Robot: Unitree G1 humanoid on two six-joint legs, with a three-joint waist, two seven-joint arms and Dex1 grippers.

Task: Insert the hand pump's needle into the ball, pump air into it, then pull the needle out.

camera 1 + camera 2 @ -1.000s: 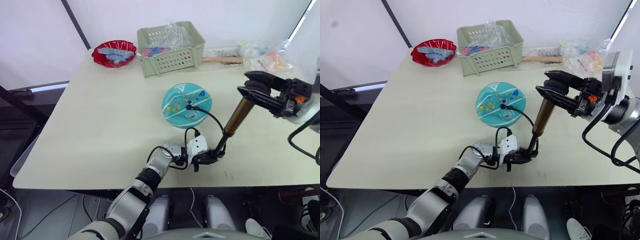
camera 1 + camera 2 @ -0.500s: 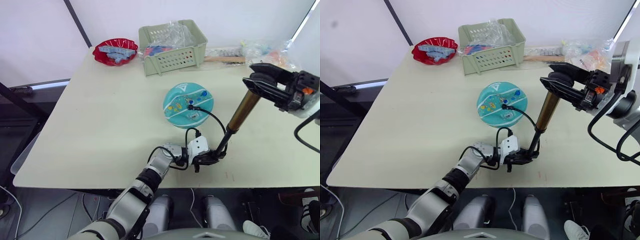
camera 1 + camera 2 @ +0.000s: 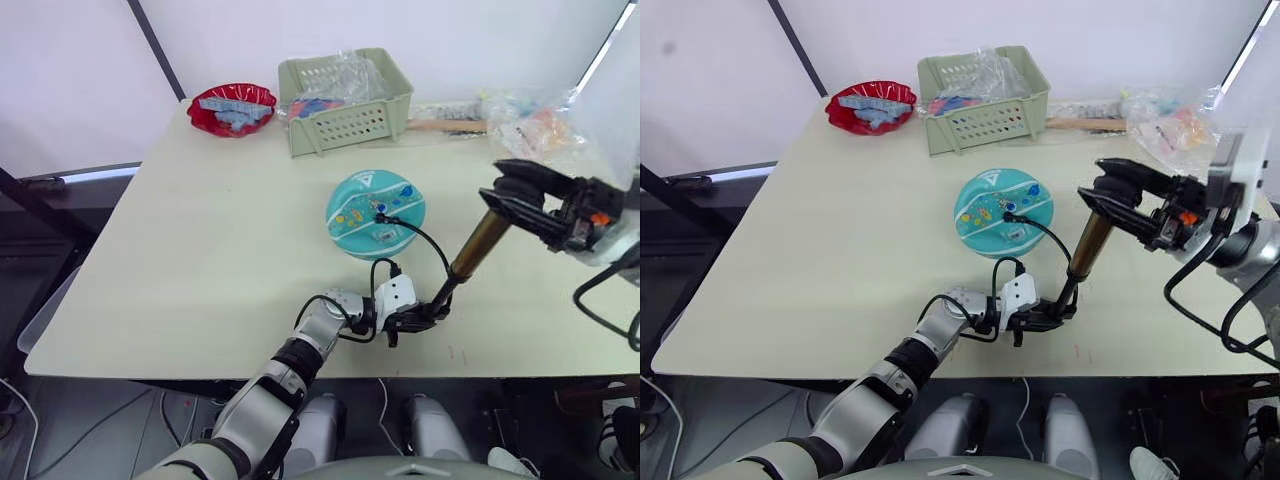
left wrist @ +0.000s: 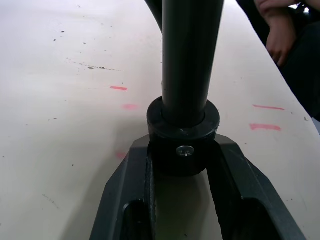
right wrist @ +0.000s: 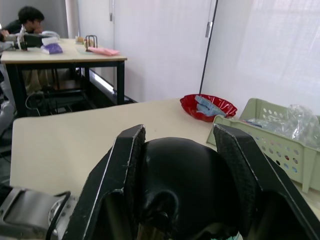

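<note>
Left eye view shows the right tool, clamped on the hand pump's handle, lower than half a second ago, a downstroke into the ball beyond the left tool, which pinches the pump's foot on the table.

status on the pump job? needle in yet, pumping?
Done: the needle sits in the ball, hose attached. In hand: the left gripper clamps the hand pump at its foot, and the right gripper holds the T-handle, barrel tilted, mid-pumping. Left: finish pumping, then pull the needle out.
</note>
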